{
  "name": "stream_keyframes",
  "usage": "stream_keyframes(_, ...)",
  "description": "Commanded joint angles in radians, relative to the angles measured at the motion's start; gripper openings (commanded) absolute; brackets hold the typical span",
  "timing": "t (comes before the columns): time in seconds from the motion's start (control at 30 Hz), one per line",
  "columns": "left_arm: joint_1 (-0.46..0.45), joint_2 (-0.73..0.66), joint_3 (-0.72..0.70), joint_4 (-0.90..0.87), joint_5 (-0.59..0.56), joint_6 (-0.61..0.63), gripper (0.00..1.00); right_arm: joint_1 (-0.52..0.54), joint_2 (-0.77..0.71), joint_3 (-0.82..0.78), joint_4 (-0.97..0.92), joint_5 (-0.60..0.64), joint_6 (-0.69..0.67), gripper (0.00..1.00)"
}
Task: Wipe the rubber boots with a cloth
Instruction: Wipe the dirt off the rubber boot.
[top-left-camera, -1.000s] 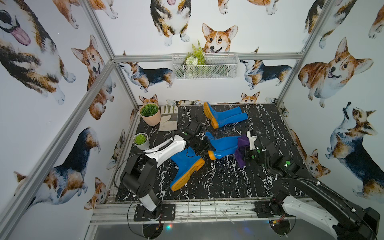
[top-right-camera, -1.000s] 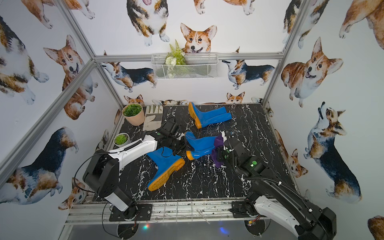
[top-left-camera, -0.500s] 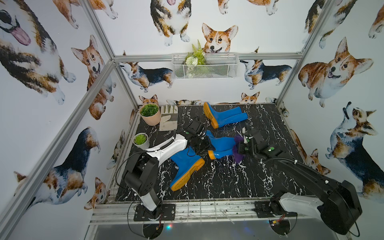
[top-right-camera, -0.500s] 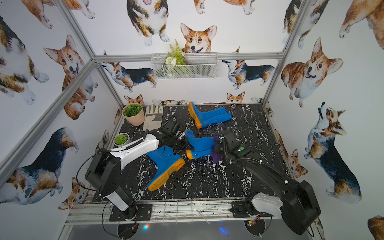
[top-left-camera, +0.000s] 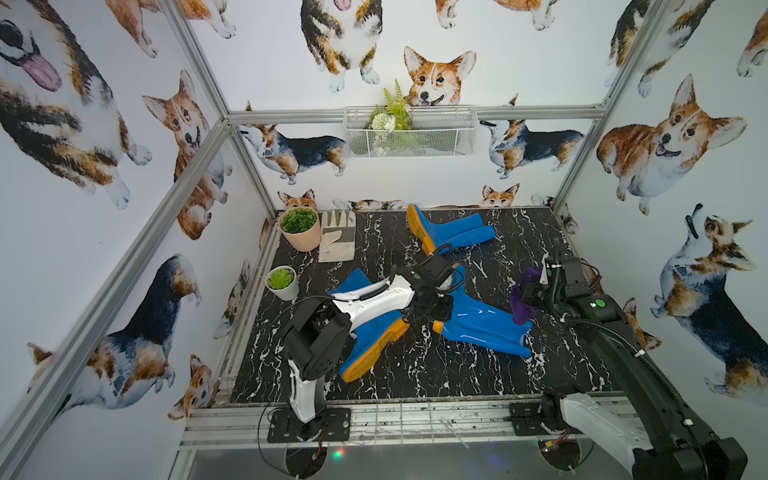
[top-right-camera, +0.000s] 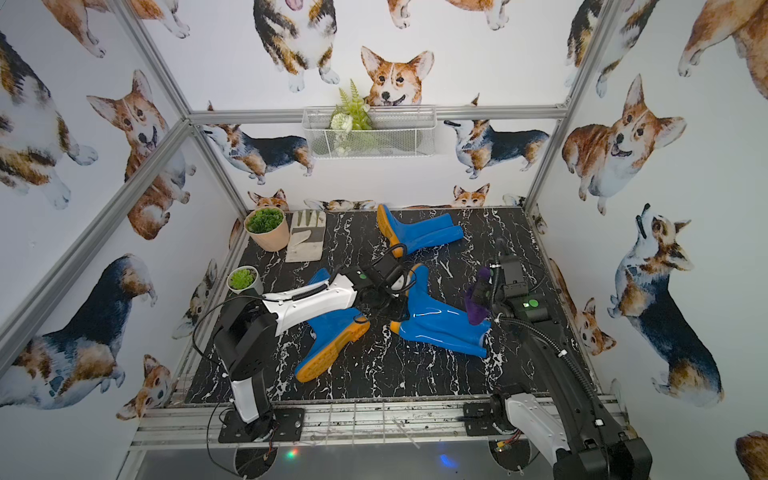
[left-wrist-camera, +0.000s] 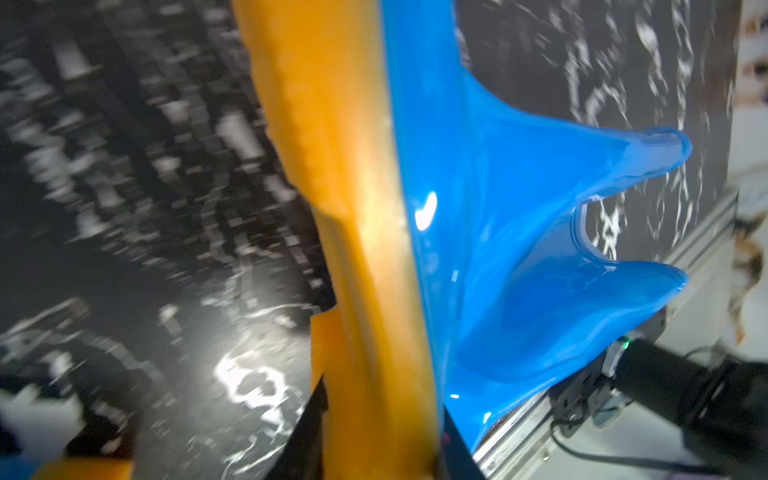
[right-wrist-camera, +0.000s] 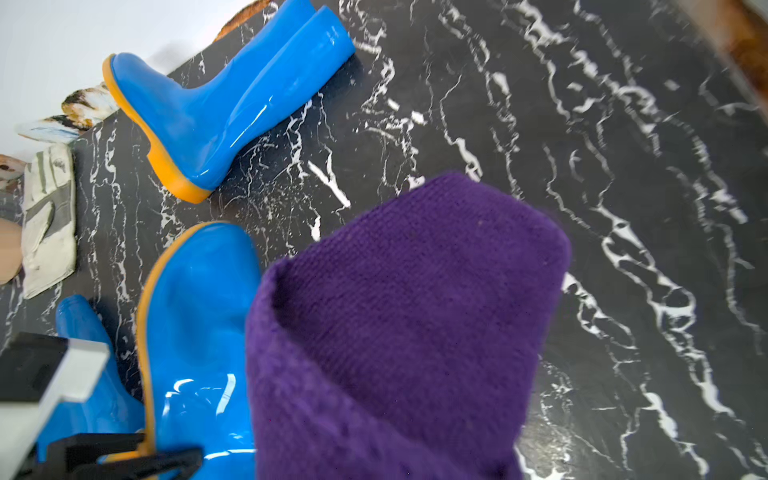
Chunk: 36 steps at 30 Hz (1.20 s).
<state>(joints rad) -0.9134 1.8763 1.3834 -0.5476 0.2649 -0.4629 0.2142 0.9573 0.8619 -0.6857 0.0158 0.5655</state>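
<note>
Blue rubber boots with orange soles lie on the black marbled table (top-left-camera: 436, 374). One is at the back and a single boot (top-left-camera: 374, 340) at the front left. A middle boot (top-left-camera: 478, 322) (top-right-camera: 440, 328) has its shaft pointing front-right. My left gripper (top-left-camera: 434, 309) (left-wrist-camera: 380, 449) is shut on that boot's orange sole (left-wrist-camera: 353, 208). My right gripper (top-left-camera: 525, 297) is shut on the purple cloth (top-left-camera: 521, 305) (right-wrist-camera: 395, 332), just right of the shaft end. The cloth hides its fingers in the right wrist view.
A pale work glove (top-left-camera: 337, 236) and a potted plant (top-left-camera: 300, 227) sit at the back left. A small white pot (top-left-camera: 282, 282) stands by the left edge. A wire basket (top-left-camera: 409, 133) hangs on the back wall. Walls enclose the table on three sides.
The middle boot's shaft has swung toward the front. My right gripper has drawn the cloth off the boot to the right. The left gripper has kept its grip on the sole.
</note>
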Motion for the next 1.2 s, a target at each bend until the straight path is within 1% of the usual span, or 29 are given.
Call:
stream_keyframes(0.0, -0.014, -0.002, -0.005, 0.033, -0.15, 0.136, 0.24, 0.001, 0.034, -0.014, 0.054, -0.109, 0.062, 0.0)
stream_keyframes(0.07, -0.012, -0.013, -0.002, 0.001, -0.184, 0.13, 0.36, 0.006, 0.06, -0.021, 0.08, -0.141, 0.078, 0.0)
stream_keyframes(0.1, -0.012, -0.014, 0.006, -0.034, -0.228, 0.123, 0.44, 0.012, 0.069, -0.027, 0.095, -0.149, 0.086, 0.0)
stream_keyframes(0.13, -0.012, -0.018, 0.009, -0.061, -0.249, 0.124, 0.5, 0.019, 0.077, -0.03, 0.106, -0.154, 0.091, 0.0)
stream_keyframes(0.23, -0.011, -0.059, -0.036, -0.057, -0.27, 0.127, 0.64, 0.059, 0.112, -0.042, 0.152, -0.165, 0.113, 0.0)
stream_keyframes(0.27, -0.011, -0.079, -0.065, -0.031, -0.262, 0.119, 0.66, 0.08, 0.128, -0.043, 0.168, -0.168, 0.12, 0.0)
stream_keyframes(0.33, -0.011, -0.11, -0.115, 0.024, -0.232, 0.094, 0.67, 0.115, 0.171, -0.039, 0.2, -0.183, 0.129, 0.0)
stream_keyframes(0.4, -0.011, -0.137, -0.175, 0.1, -0.197, 0.058, 0.71, 0.141, 0.235, -0.029, 0.229, -0.213, 0.143, 0.0)
stream_keyframes(0.53, -0.012, -0.154, -0.259, 0.217, -0.166, 0.008, 0.7, 0.17, 0.327, 0.005, 0.3, -0.254, 0.155, 0.0)
stream_keyframes(0.63, -0.012, -0.136, -0.28, 0.27, -0.141, -0.002, 0.66, 0.192, 0.41, 0.071, 0.336, -0.285, 0.154, 0.0)
stream_keyframes(0.7, -0.012, -0.117, -0.276, 0.279, -0.144, -0.003, 0.62, 0.213, 0.471, 0.121, 0.36, -0.303, 0.149, 0.0)
stream_keyframes(0.77, -0.011, -0.114, -0.279, 0.289, -0.164, -0.002, 0.53, 0.218, 0.523, 0.148, 0.394, -0.329, 0.152, 0.0)
stream_keyframes(0.9, -0.012, -0.135, -0.31, 0.325, -0.188, -0.001, 0.35, 0.218, 0.633, 0.169, 0.429, -0.341, 0.152, 0.0)
stream_keyframes(0.97, -0.012, -0.136, -0.321, 0.335, -0.188, -0.001, 0.21, 0.219, 0.68, 0.167, 0.427, -0.367, 0.152, 0.0)
stream_keyframes(1.07, -0.012, -0.135, -0.343, 0.371, -0.175, -0.014, 0.02, 0.225, 0.694, 0.12, 0.44, -0.389, 0.165, 0.0)
stream_keyframes(1.1, -0.011, -0.135, -0.353, 0.386, -0.172, -0.019, 0.0, 0.232, 0.678, 0.085, 0.443, -0.384, 0.163, 0.0)
stream_keyframes(1.17, -0.01, -0.137, -0.368, 0.412, -0.166, -0.027, 0.0, 0.245, 0.637, 0.022, 0.438, -0.363, 0.159, 0.0)
